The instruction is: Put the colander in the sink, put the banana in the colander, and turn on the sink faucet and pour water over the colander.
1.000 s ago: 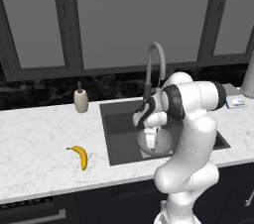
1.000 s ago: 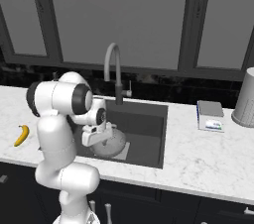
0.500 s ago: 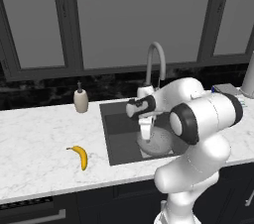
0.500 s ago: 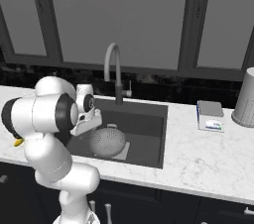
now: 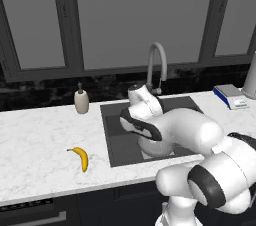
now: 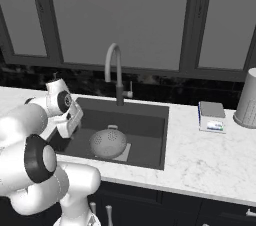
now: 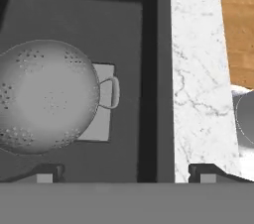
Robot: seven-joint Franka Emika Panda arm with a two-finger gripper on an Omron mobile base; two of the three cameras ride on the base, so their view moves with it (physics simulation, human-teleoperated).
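Observation:
The silver colander [image 6: 108, 143] sits at the bottom of the dark sink [image 6: 150, 130], on the lighter square. In the hand view the colander [image 7: 47, 96] lies left of centre, one loop handle pointing toward the sink wall [image 7: 144, 69]. My gripper [image 7: 126, 173] hangs open above it, nothing between the fingertips [image 7: 49, 172]. From the right base view the gripper [image 6: 64, 129] is over the sink's left part. My arm partly hides the colander [image 5: 148, 146] in the left base view. The yellow banana [image 5: 80, 158] lies on the counter left of the sink [image 5: 112, 135]. The gooseneck faucet [image 5: 156, 65] stands behind the basin.
A beige soap dispenser [image 5: 81, 101] stands on the counter left of the sink. A small blue and white box [image 6: 212, 117] and a grey perforated canister [image 6: 247, 105] are on the right. The marble counter edge [image 7: 198, 69] borders the sink's front.
The hand has risen off the colander and swung toward the sink's left side, staying open. The colander has stayed in the sink.

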